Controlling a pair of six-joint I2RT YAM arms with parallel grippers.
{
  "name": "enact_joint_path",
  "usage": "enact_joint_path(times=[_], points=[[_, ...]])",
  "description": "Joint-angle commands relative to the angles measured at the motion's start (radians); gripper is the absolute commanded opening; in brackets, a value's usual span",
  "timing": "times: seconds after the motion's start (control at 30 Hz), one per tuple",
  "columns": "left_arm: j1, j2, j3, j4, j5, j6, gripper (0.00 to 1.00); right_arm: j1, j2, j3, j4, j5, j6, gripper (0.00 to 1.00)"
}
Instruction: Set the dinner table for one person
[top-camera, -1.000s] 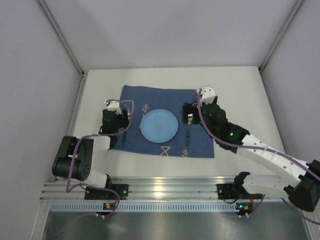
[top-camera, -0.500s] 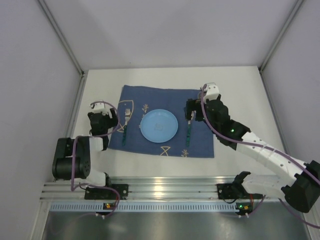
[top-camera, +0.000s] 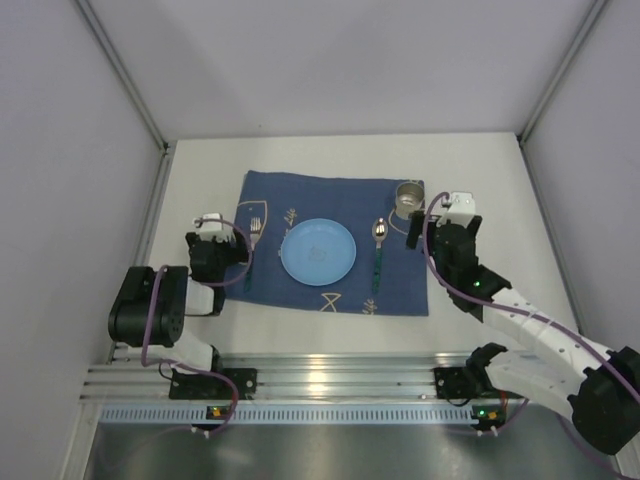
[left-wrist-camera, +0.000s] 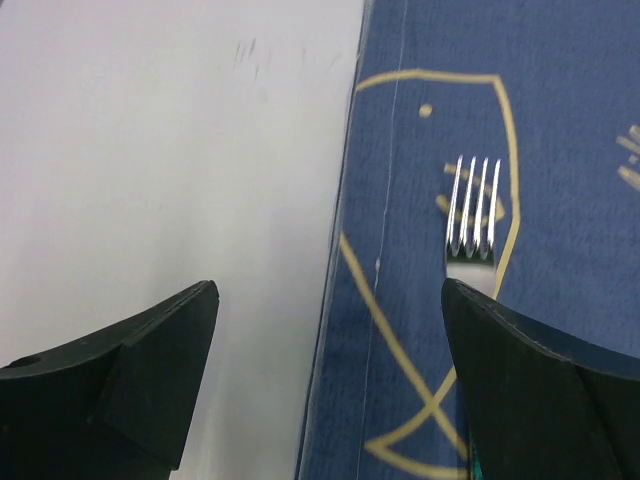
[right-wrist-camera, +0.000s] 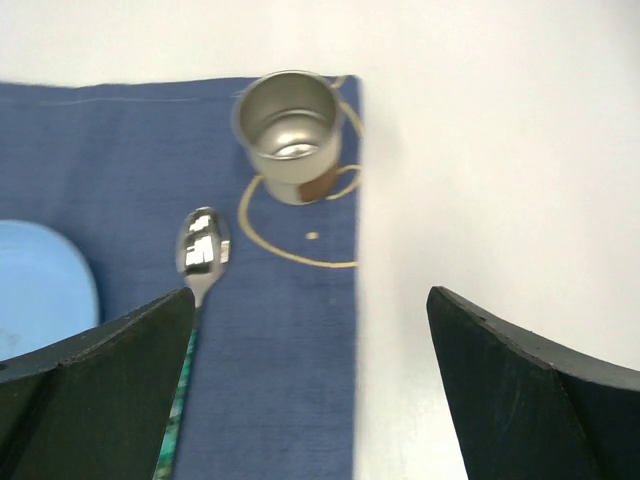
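Note:
On the white dinner table (top-camera: 480, 170) lies a dark blue mat (top-camera: 330, 195). On it are a light blue plate (top-camera: 318, 250), a fork (top-camera: 252, 245) left of the plate, a green-handled spoon (top-camera: 377, 250) right of it, and a metal cup (top-camera: 407, 197) at the far right corner. My left gripper (top-camera: 217, 257) is open and empty over the mat's left edge (left-wrist-camera: 345, 250), with the fork (left-wrist-camera: 472, 210) just to its right. My right gripper (top-camera: 425, 235) is open and empty over the mat's right edge, near the spoon (right-wrist-camera: 203, 245) and cup (right-wrist-camera: 290, 135).
Grey walls close in the table on the left, far and right sides. A metal rail (top-camera: 320, 380) with the arm bases runs along the near edge. Bare white table (left-wrist-camera: 150, 150) lies left of the mat and also right of it (right-wrist-camera: 500, 150).
The left gripper has drawn back off the fork to the mat's left edge. The right gripper has moved right and away from the spoon, uncovering the cup. Fork and spoon lie free.

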Motion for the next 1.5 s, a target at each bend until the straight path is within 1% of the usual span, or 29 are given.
enact_joint_path(times=[0.0, 0.07, 0.1, 0.13, 0.17, 0.2, 0.23, 0.27, 0.33, 0.37, 0.4, 0.43, 0.47, 0.5, 0.53, 0.57, 0.6, 0.63, 0.67, 0.7, 0.73, 0.77, 0.83, 0.9, 0.93, 1.07, 1.13, 1.47], points=[[-0.034, -0.031, -0.065, 0.196, -0.070, 0.012, 0.98, -0.048, -0.046, -0.038, 0.118, 0.157, 0.016, 1.00], [-0.036, 0.004, -0.073, 0.257, -0.120, 0.016, 0.98, -0.072, -0.049, -0.062, 0.116, 0.198, -0.010, 1.00], [-0.039, 0.000, -0.064, 0.246, -0.125, 0.013, 0.98, -0.081, -0.049, -0.070, 0.118, 0.207, -0.025, 1.00], [-0.039, 0.000, -0.050, 0.181, -0.122, 0.010, 0.98, -0.098, -0.048, -0.079, 0.147, 0.211, -0.047, 1.00], [-0.037, 0.001, 0.002, 0.133, -0.112, 0.015, 0.98, -0.139, -0.046, -0.104, 0.170, 0.212, -0.082, 1.00], [-0.037, 0.000, 0.011, 0.092, -0.110, 0.009, 0.99, -0.163, -0.040, -0.115, 0.188, 0.206, -0.099, 1.00], [-0.037, -0.014, -0.002, 0.098, -0.109, 0.004, 0.98, -0.193, -0.035, -0.128, 0.229, 0.110, -0.118, 1.00], [-0.036, -0.016, -0.005, 0.098, -0.104, 0.004, 0.99, -0.275, -0.034, -0.165, 0.260, 0.005, -0.183, 1.00], [-0.036, 0.000, 0.008, 0.088, -0.105, 0.010, 0.98, -0.347, -0.017, -0.210, 0.337, -0.238, -0.321, 1.00], [-0.036, -0.005, -0.008, 0.113, -0.102, 0.010, 0.99, -0.376, -0.002, -0.249, 0.436, -0.318, -0.387, 1.00], [-0.037, -0.003, -0.001, 0.105, -0.092, 0.016, 0.98, -0.388, 0.044, -0.262, 0.499, -0.311, -0.385, 1.00], [-0.036, 0.001, 0.005, 0.099, -0.089, 0.016, 0.98, -0.405, 0.073, -0.274, 0.557, -0.305, -0.344, 1.00], [-0.036, -0.002, -0.001, 0.102, -0.090, 0.015, 0.99, -0.440, 0.109, -0.303, 0.724, -0.320, -0.328, 1.00], [-0.036, -0.002, 0.002, 0.098, -0.090, 0.015, 0.98, -0.457, 0.183, -0.323, 0.822, -0.343, -0.322, 1.00], [-0.036, 0.001, 0.004, 0.098, -0.090, 0.016, 0.98, -0.469, 0.228, -0.337, 0.910, -0.410, -0.367, 1.00], [-0.036, 0.001, 0.002, 0.102, -0.090, 0.016, 0.99, -0.486, 0.273, -0.330, 0.962, -0.420, -0.363, 1.00], [-0.036, 0.000, 0.002, 0.101, -0.090, 0.016, 0.99, -0.496, 0.355, -0.325, 0.989, -0.429, -0.354, 1.00], [-0.036, 0.000, 0.002, 0.101, -0.090, 0.016, 0.98, -0.508, 0.401, -0.343, 1.089, -0.494, -0.358, 1.00], [-0.036, 0.000, 0.002, 0.101, -0.089, 0.016, 0.98, -0.534, 0.447, -0.410, 1.187, -0.515, -0.351, 1.00], [-0.036, 0.000, 0.002, 0.101, -0.090, 0.016, 0.98, -0.537, 0.484, -0.414, 1.242, -0.494, -0.333, 1.00], [-0.036, 0.001, 0.002, 0.101, -0.089, 0.016, 0.98, -0.539, 0.460, -0.393, 1.169, -0.401, -0.293, 1.00], [-0.036, 0.000, 0.002, 0.102, -0.090, 0.016, 0.99, -0.539, 0.468, -0.370, 1.176, -0.388, -0.288, 1.00], [-0.036, 0.000, 0.002, 0.102, -0.089, 0.016, 0.99, -0.539, 0.477, -0.342, 1.112, -0.441, -0.306, 1.00], [-0.036, 0.001, 0.002, 0.101, -0.089, 0.016, 0.98, -0.542, 0.485, -0.342, 1.142, -0.432, -0.303, 1.00], [-0.036, 0.001, 0.002, 0.101, -0.089, 0.015, 0.98, -0.542, 0.482, -0.337, 1.121, -0.429, -0.300, 1.00], [-0.036, 0.001, 0.002, 0.102, -0.090, 0.016, 0.98, -0.542, 0.482, -0.339, 1.130, -0.432, -0.300, 1.00], [-0.036, 0.001, 0.002, 0.101, -0.089, 0.016, 0.98, -0.555, 0.482, -0.334, 1.118, -0.464, -0.290, 1.00], [-0.036, 0.000, 0.002, 0.102, -0.089, 0.016, 0.99, -0.557, 0.483, -0.333, 1.119, -0.463, -0.294, 1.00]])
